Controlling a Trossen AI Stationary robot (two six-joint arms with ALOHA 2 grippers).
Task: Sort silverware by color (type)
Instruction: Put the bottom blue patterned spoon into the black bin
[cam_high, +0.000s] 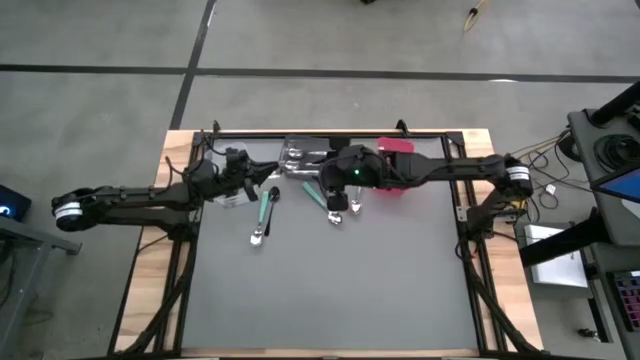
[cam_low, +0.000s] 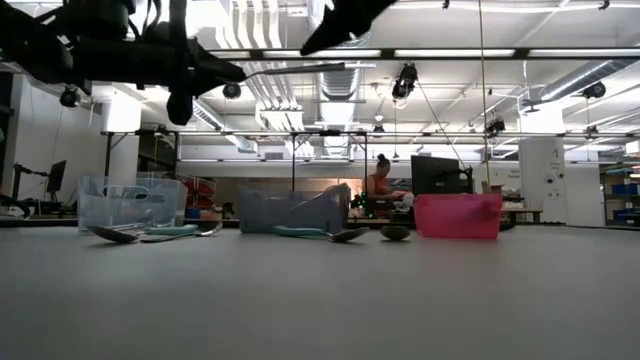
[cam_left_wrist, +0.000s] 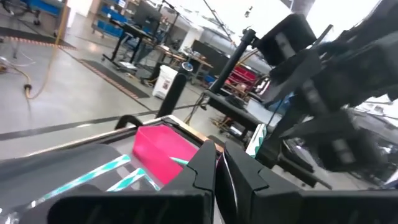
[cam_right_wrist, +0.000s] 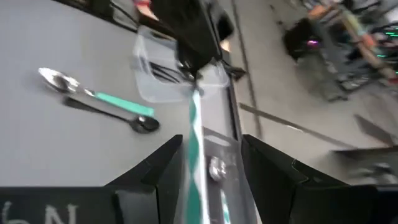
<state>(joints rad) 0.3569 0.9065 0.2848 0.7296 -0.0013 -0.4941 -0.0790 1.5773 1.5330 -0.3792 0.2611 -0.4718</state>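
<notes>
Spoons of the sorting task, seen mid-handover. Most of the silverware lies in the upper middle of the high view: a teal-handled spoon (cam_high: 263, 213) with a black spoon just beside it on the grey worktop (cam_high: 330, 290), and a second small group below the right tool (cam_high: 338, 196). The low view shows these same spoons flat along the far strip of the worktop, in front of the clear bin (cam_low: 128, 204), the grey bin (cam_low: 293, 210) and the red bin (cam_low: 457, 215).

Handling, as a judgement: the spoons look thin, light, stiff and slick, lying almost flush with the surface. The handle's middle seems the best hold; the bowl would likely slip or tip.

The left tool (cam_high: 268, 176) is pressed together, and the low view shows a slim handle (cam_low: 300, 69) jutting from it, high above the worktop. The right tool stands apart; its wrist view shows a teal handle (cam_right_wrist: 195, 140) running between the two fingers (cam_right_wrist: 163, 163), not visibly pinched.

Only the right wrist view shows the dark cutlery already in the clear bin (cam_right_wrist: 163, 73). The low view alone gives heights, while the high view alone gives the layout.
</notes>
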